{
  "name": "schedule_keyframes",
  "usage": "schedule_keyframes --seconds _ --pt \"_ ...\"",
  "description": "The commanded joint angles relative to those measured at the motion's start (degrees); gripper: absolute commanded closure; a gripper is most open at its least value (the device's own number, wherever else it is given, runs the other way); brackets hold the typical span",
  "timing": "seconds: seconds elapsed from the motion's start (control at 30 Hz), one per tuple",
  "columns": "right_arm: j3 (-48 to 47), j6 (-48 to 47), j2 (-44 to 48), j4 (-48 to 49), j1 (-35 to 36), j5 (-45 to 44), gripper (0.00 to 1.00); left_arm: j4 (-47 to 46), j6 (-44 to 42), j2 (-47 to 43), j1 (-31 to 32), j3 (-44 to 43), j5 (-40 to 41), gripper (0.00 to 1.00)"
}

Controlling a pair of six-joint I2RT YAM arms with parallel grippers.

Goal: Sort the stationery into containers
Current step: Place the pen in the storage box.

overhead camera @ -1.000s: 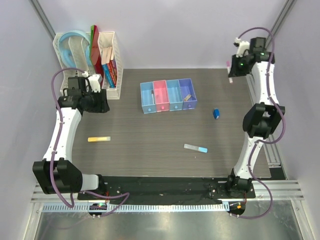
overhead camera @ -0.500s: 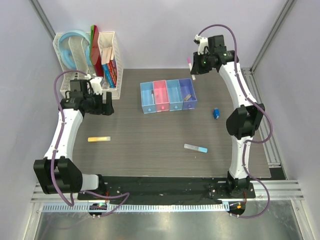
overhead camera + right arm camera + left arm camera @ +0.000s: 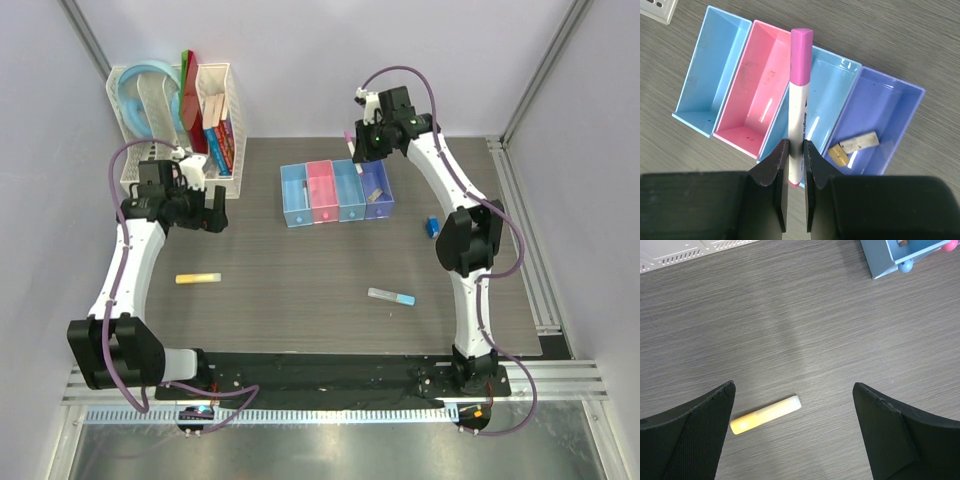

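Observation:
The containers [image 3: 336, 192] are a row of four joined bins at the table's middle back: light blue, pink [image 3: 757, 95], light blue, violet-blue [image 3: 885, 115]. My right gripper [image 3: 362, 148] [image 3: 796, 147] hovers over them, shut on a white pen with a pink cap [image 3: 799, 100] [image 3: 351, 150]. Two tan pieces [image 3: 860, 142] lie in the violet-blue bin. My left gripper [image 3: 205, 208] [image 3: 793, 386] is wide open and empty above the orange-yellow piece [image 3: 765, 414] [image 3: 197, 278]. A grey stick with a light-blue tip [image 3: 391, 296] and a small dark-blue block [image 3: 432, 227] lie on the table at the right.
A white mesh rack [image 3: 180, 110] with books and folders stands at the back left, close behind my left gripper; its edge [image 3: 670, 252] shows in the left wrist view. A metal rail [image 3: 530, 250] runs along the table's right side.
My right arm has swung left from the back right corner to above the bins, carrying the pen. My left gripper has opened wider and stayed near the rack.

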State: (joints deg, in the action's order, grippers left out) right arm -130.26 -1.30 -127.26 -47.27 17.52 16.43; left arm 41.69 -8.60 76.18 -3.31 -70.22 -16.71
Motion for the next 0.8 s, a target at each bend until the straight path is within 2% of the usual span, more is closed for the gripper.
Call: schedule_keyframes --seconds 0.0,0.17,0.77 --pt "1.6 1.2 -0.2 4.7 0.4 0.1 0.99 -3.7 -2.9 -1.8 -0.4 1.3 -3.1 0.00" --pt "1.8 1.2 -2.5 5.7 0.4 -0.1 0.99 -4.3 -2.3 0.4 -0.5 -0.6 -6.3 0.00" --pt "0.7 2.4 -5.1 6.6 0.5 -0.8 0.99 -3.6 -2.6 1.2 -0.5 -2.2 -8.9 0.00"
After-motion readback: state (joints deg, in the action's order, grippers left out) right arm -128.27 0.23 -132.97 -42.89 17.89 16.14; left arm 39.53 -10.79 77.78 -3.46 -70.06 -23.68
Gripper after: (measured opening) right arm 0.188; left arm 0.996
